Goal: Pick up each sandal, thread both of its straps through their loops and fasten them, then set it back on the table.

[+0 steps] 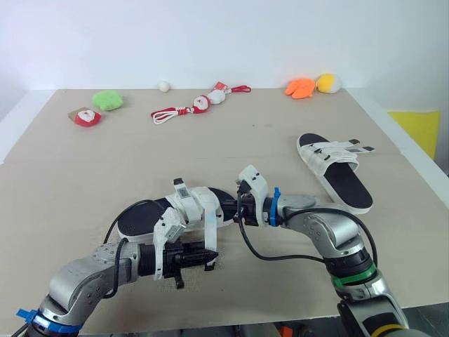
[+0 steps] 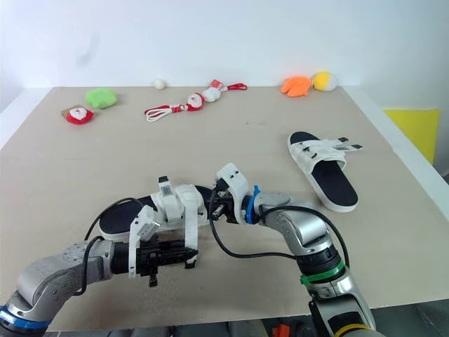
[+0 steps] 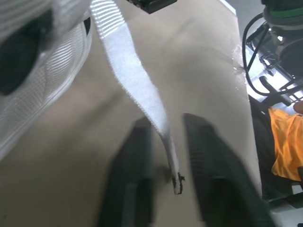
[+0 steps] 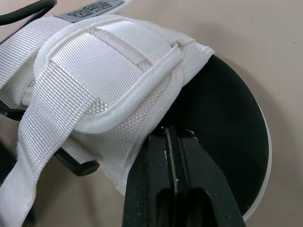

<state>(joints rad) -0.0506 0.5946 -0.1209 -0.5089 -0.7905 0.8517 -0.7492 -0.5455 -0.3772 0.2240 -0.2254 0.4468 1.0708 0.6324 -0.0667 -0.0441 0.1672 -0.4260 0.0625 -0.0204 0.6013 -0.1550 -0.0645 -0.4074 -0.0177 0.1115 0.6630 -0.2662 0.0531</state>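
The near sandal, black-soled with white straps, lies at the table's front centre. My right gripper is shut on its edge, where the white upper meets the black sole. One loose white strap hangs down off the sandal's near side. My left gripper is open, one black finger on each side of the strap's end and apart from it. The second sandal lies flat to the right, its straps undone.
Along the far edge lie a green plush, a small red toy, a red-and-white rope toy, a white ball, and orange and yellow plush toys. The table's right edge is close to the second sandal.
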